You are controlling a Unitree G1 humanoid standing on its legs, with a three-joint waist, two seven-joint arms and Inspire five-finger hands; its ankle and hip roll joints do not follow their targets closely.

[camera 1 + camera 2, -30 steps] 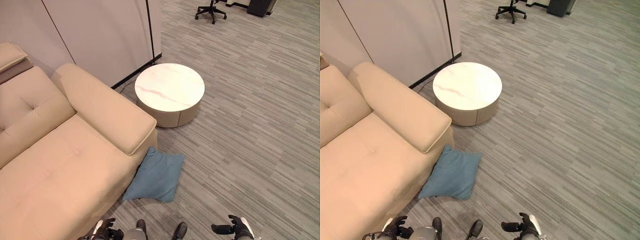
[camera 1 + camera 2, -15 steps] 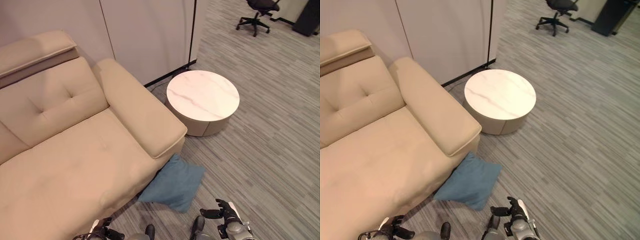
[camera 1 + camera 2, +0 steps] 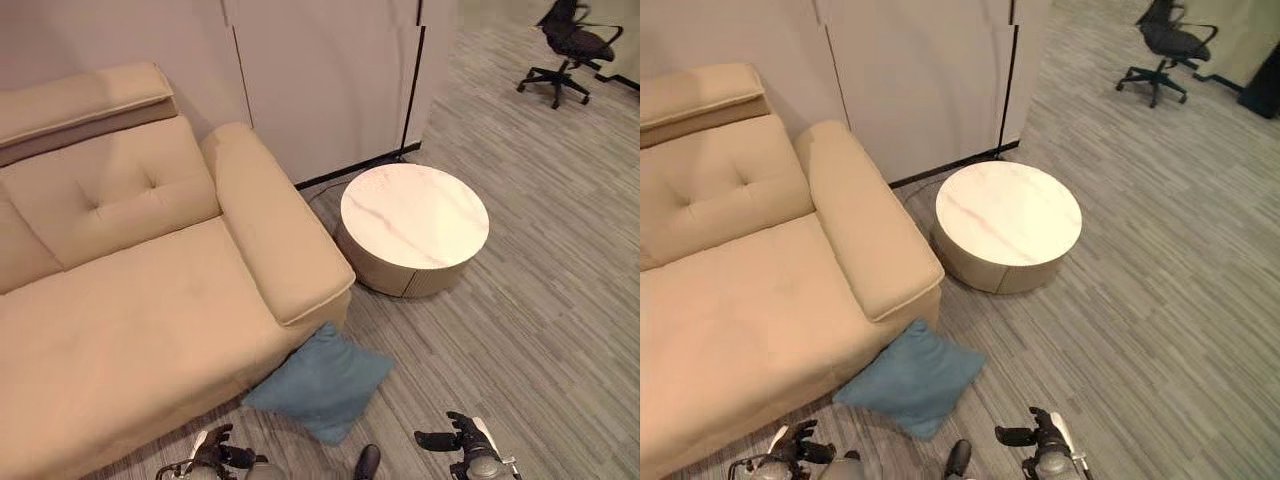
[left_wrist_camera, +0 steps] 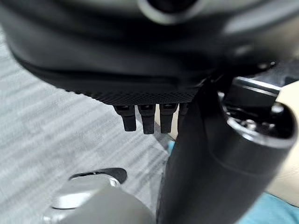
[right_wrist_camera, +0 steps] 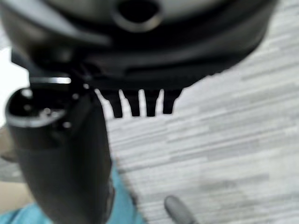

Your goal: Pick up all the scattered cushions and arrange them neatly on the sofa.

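Grey floor (image 3: 540,330) bears blue cushion (image 3: 318,382), round table (image 3: 414,228).

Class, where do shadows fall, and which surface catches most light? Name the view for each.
Left eye view: the sofa armrest shades the carpet where the blue cushion meets its base. Right eye view: the round table has the brightest surface, its white top, with a soft shadow at its base.

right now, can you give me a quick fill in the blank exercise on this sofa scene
1. The blue cushion lies on the ____, against the base of the sofa.
2. The low side table beside the sofa arm has a ____ top.
3. The left hand and the right hand hold ____.
4. The office chair stands past the table at the far ____.

Missing words: floor; round; nothing; right
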